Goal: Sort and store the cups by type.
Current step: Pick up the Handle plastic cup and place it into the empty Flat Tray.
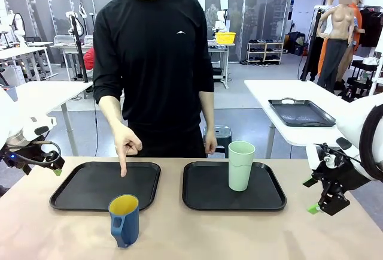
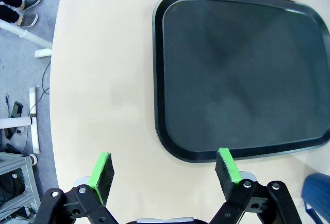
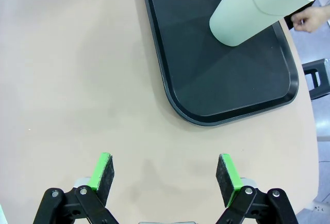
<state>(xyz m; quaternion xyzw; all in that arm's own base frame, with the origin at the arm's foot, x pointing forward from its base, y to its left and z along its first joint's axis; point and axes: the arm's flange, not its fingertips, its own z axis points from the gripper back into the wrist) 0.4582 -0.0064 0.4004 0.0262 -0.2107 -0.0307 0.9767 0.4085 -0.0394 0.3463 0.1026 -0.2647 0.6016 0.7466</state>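
Left gripper [image 2: 164, 162] gaped empty; the dark-blue cup [image 1: 124, 219] by the table's [image 1: 239, 236] near edge looked light, rigid, graspable at its rim.

front across table [image 1: 197, 236], wrists seemingly beside trays [image 2: 242, 69]

In the front view the left arm [image 1: 21, 129] is cut by the edge at 9 o'clock. Just 1 green pad of the left gripper [image 1: 57, 171] shows, so its spread cannot be read there. The right arm [image 1: 365, 134] is cut at 3 o'clock.

In the left wrist view the left tray [image 2: 232, 79] runs off at 3 o'clock, and the blue cup [image 2: 318, 199] is a sliver at 4 o'clock.

In the right wrist view the green cup [image 3: 252, 15] loses part of its rim at 1 o'clock. The right tray [image 3: 221, 90] loses its far end at 12 o'clock, and a hand [image 3: 308, 20] is clipped at 2 o'clock.
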